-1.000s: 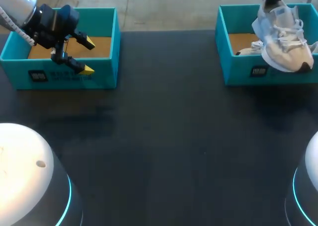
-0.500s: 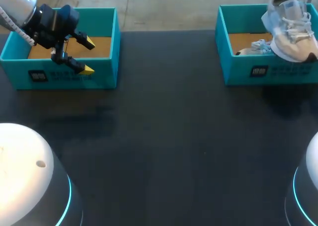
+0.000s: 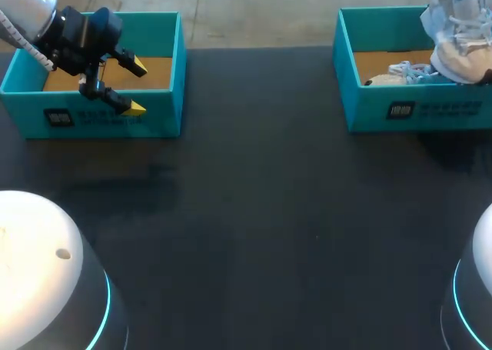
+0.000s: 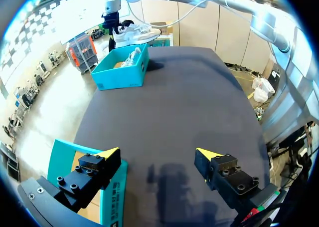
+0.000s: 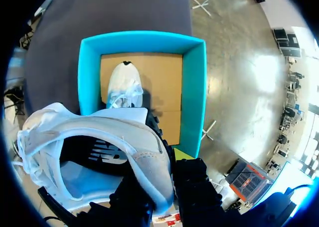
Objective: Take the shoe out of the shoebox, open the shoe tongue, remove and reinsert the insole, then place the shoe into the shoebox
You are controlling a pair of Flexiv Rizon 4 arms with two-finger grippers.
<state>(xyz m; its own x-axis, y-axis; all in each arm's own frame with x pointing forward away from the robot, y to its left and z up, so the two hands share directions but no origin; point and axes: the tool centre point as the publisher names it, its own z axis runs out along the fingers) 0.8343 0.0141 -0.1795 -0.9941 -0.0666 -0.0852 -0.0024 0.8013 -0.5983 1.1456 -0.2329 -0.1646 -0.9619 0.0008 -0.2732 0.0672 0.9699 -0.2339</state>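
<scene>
Over the right shoebox (image 3: pixel 346 65), my right tool (image 5: pixel 162 174) is clamped on the shoe (image 3: pixel 461 46) at its collar, held above the rim, long axis across the box. Well apart, my left tool (image 4: pixel 158 153) gapes wide, empty, over the left box (image 3: pixel 165 73).

left shoebox (image 3: pixel 165 111) back left, right shoebox (image 3: pixel 369 111) back right, 1 shoe (image 3: pixel 396 73) inside

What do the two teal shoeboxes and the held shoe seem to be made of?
The right shoebox and the left shoebox: probably cardboard, matte teal walls with a bare brown floor inside. The shoe: seemingly pale mesh fabric with a suede-like beige heel panel and white laces; the exact textile is not clear.
</scene>
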